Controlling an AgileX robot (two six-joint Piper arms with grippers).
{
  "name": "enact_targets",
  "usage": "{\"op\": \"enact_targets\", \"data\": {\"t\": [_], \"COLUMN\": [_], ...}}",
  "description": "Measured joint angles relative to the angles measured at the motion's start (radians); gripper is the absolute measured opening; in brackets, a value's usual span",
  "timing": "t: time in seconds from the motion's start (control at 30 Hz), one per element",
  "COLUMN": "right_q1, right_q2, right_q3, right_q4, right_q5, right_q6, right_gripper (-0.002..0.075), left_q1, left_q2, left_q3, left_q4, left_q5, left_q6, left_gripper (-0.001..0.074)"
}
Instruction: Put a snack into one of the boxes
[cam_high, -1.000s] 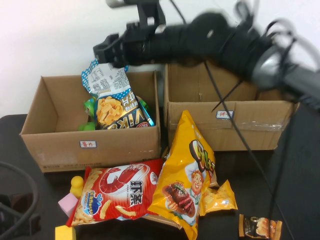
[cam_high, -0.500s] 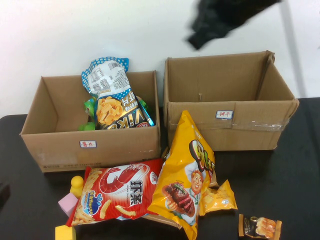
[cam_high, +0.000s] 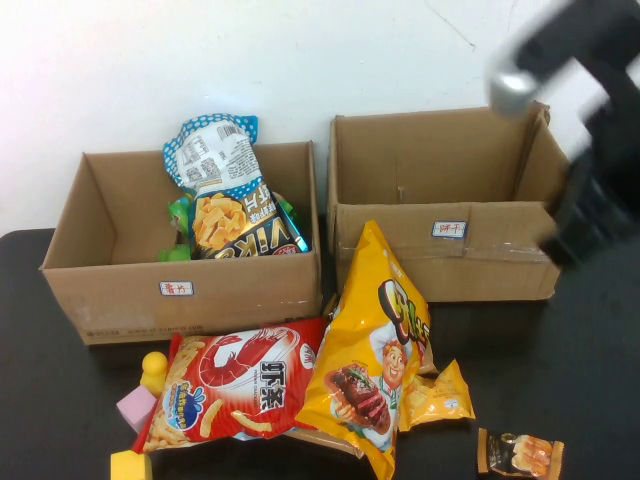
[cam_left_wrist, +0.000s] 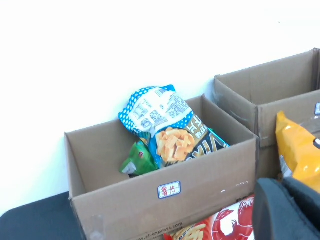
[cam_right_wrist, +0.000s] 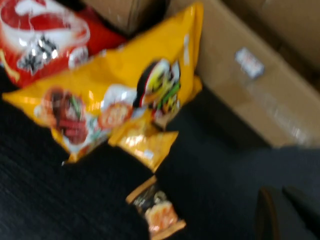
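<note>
Lettering "VIK" reads on the black band of the snack (cam_high: 228, 205), which stands leaning inside the low box (cam_high: 190, 290) at bench left, its blue-and-white dotted top rising above the back wall; a green packet (cam_high: 180, 215) sits just beside it, and the box's left half is open floor. Its front carries a small white label with red writing (cam_high: 176, 289). Left gripper (cam_left_wrist: 287, 210) shows only as a dark corner in the left wrist view, near the red bag; cannot tell its finger state. In front lie the red prawn-stick bag (cam_high: 235, 385) and the tall yellow chef bag (cam_high: 375, 350), touching, with a small orange packet (cam_high: 437, 395) and a brown sweet wrapper (cam_high: 520, 453) rightward on black bench (cam_high: 560, 380). The taller taped box (cam_high: 450, 215), blue-written label (cam_high: 449, 229), shows nothing inside. Right gripper (cam_high: 590, 215) hangs blurred over that box's right edge; grip unreadable.
</note>
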Motion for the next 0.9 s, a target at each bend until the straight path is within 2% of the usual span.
{"op": "enact_targets", "data": {"t": [0.3,0.43,0.6,0.9], "right_q1": [0.000,0.000,0.000,0.000], "right_q2": [-0.347,-0.513,-0.641,-0.664], "right_q3": [0.543,0.714,0.811,0.818], "right_q4": [-0.101,-0.103,-0.073,-0.028], "right_q5": [-0.307,-0.481,-0.607,-0.624], "right_q6": [0.282,0.428,0.513,0.529], "right_gripper": [0.0006,0.0006,0.0006,0.0006], "left_q1": [0.000,0.000,0.000,0.000], "left_q2": [-0.002,-0.002,-0.002,-0.002], "left_q3": [0.059,0.082,0.101,0.138], "left_q4": [0.054,0.055,0.058,0.058], "left_q5": [0.014,0.038,0.083,0.124], "left_q6": [0.022,0.022,0.022,0.022], "left_gripper": [-0.0001,-0.0001,-0.0001,-0.0001]}}
